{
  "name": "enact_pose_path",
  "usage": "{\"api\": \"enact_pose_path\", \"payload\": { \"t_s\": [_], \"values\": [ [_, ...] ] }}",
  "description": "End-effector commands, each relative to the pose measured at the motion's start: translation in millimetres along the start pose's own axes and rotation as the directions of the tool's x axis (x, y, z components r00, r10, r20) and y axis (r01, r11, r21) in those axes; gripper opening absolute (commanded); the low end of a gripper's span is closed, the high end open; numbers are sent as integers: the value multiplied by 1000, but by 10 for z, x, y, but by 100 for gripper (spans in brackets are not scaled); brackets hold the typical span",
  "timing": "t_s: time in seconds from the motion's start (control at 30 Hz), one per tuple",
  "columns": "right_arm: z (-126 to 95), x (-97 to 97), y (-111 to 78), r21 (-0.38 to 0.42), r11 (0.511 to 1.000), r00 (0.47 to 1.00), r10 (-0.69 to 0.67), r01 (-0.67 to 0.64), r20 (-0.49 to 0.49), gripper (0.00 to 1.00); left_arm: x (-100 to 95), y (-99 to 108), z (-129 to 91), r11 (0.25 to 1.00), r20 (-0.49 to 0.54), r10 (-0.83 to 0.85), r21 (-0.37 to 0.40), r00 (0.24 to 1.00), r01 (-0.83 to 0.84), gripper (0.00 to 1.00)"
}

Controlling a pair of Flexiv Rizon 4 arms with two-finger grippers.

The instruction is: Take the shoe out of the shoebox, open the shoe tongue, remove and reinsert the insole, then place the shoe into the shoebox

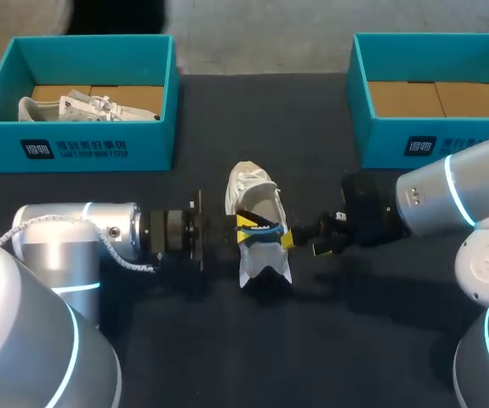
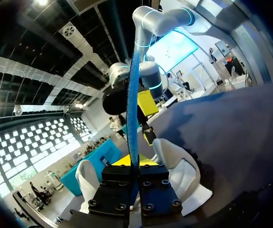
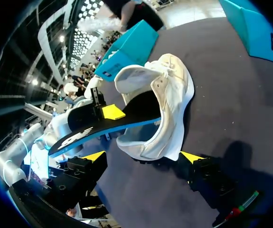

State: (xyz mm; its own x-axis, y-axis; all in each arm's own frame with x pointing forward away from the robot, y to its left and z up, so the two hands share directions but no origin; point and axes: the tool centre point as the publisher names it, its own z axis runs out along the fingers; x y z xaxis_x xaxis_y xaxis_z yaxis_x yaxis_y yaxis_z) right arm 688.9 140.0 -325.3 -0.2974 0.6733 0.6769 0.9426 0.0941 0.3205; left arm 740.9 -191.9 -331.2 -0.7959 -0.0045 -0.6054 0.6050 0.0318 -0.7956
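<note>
A white shoe lies on the black table between my two grippers, its opening toward the right wrist camera. My left gripper is shut on the insole, thin with a black top and blue underside. In the left wrist view the insole rises edge-on from the shut yellow tips, with the shoe behind them. Half out of the shoe, the insole slants away toward the left arm. My right gripper is open, and the shoe's near end lies just beyond its fingertips.
A teal shoebox at the back left holds a second white shoe. Another teal shoebox at the back right shows only its cardboard floor. Dark cloth covers the table around the shoe.
</note>
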Motion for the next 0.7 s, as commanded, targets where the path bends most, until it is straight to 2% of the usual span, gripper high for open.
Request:
{"api": "enact_pose_path", "payload": {
  "t_s": [0.03,0.23,0.27,0.3,0.33,0.43,0.7],
  "values": [
    [2,16,-8,-1,1000,1000,1,-1,5,100,-20,87,23,1000,-4,8,-1,1000,-8,0],
    [2,16,-8,-1,1000,1000,1,-1,5,100,-34,110,-8,1000,-7,6,-12,1000,-6,0],
    [2,16,-8,-1,1000,1000,1,-1,5,100,-38,82,-9,1000,-6,5,-12,1000,-5,17],
    [2,16,-8,-1,1000,1000,1,-1,5,100,-38,82,-9,1000,-6,5,-12,1000,-5,17],
    [2,16,-8,-1,1000,1000,1,-1,5,100,-41,15,-10,1000,-6,9,-3,1000,-9,42],
    [2,16,-8,-1,1000,1000,1,-1,5,100,-49,-63,-15,1000,-3,15,9,1000,-15,42],
    [2,16,-8,-1,1000,1000,1,-1,5,100,6,-169,-36,999,-9,24,23,1000,-24,29]
  ]
}}
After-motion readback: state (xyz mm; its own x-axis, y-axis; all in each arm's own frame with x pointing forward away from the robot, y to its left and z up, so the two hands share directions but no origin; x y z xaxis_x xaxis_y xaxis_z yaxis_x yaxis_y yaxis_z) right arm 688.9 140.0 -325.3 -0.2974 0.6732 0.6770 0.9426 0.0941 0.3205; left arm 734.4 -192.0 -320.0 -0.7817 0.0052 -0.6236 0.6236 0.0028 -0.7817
